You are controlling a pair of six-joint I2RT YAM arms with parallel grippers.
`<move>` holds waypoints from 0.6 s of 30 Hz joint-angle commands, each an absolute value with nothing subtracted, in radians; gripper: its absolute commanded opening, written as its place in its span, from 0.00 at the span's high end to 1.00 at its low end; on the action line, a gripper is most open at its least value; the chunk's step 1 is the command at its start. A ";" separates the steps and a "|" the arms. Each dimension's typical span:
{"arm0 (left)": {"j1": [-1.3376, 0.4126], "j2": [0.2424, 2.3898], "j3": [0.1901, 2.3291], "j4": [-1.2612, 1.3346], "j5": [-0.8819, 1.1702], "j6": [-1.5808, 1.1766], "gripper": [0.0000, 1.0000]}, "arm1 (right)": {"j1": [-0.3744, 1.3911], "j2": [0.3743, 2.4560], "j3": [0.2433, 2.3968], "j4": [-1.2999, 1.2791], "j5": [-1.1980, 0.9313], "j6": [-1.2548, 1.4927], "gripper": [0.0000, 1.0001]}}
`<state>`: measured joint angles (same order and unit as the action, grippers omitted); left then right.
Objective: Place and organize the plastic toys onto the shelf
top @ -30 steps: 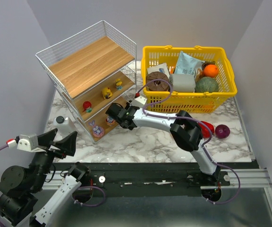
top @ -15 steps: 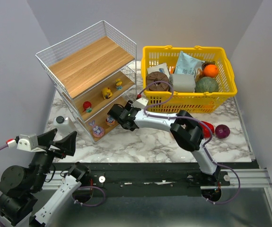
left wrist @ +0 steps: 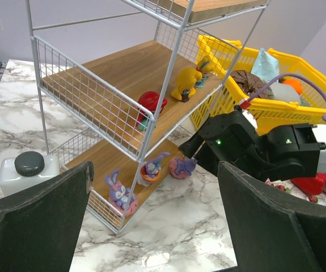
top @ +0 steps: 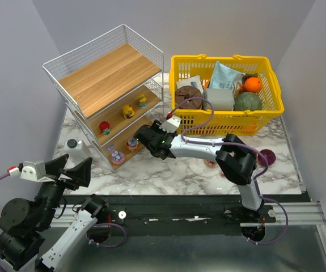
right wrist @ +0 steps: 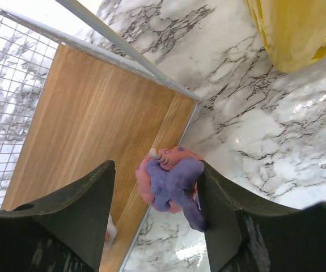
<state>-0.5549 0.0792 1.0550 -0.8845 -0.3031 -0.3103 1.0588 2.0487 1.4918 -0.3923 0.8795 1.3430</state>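
The shelf (top: 103,73) stands slanted at the back left. Its middle board holds a red toy (top: 104,127) and two yellow ones (top: 128,111). On the lowest board (right wrist: 94,124) stand a purple bunny (left wrist: 120,192), a purple-and-orange figurine (left wrist: 152,167) and a pink-and-purple toy (right wrist: 171,181) at the board's right edge. My right gripper (right wrist: 156,170) is open around that last toy: the right finger touches it, the left finger stands clear. My left gripper (top: 72,168) hangs wide open at the near left, holding nothing.
A yellow basket (top: 225,122) of groceries stands right of the shelf. A white bottle (top: 77,148) sits by the shelf's left foot. A red pepper (left wrist: 311,184) and a dark purple ball (top: 266,156) lie behind my right arm, with a small pink toy (top: 211,163) below it.
My right gripper's jaws have spread apart and the arm has shifted only slightly, the gripper still by the shelf. The pink-and-purple toy stays at the lowest board's edge. The left arm is still.
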 commanded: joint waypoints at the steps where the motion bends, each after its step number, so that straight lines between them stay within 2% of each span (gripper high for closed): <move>1: -0.560 0.081 1.063 -0.899 -0.318 -0.307 0.01 | 1.060 1.968 1.436 -0.315 0.902 1.328 0.36; 11: -0.561 0.074 1.063 -0.905 -0.319 -0.308 0.01 | 1.060 1.985 1.384 -0.270 0.853 1.261 0.52; 14: -0.563 0.072 1.063 -0.907 -0.321 -0.310 0.01 | 1.060 1.993 1.381 -0.268 0.851 1.267 0.61; 18: -0.563 0.072 1.065 -0.910 -0.324 -0.310 0.01 | 1.060 1.999 1.394 -0.268 0.851 1.270 0.86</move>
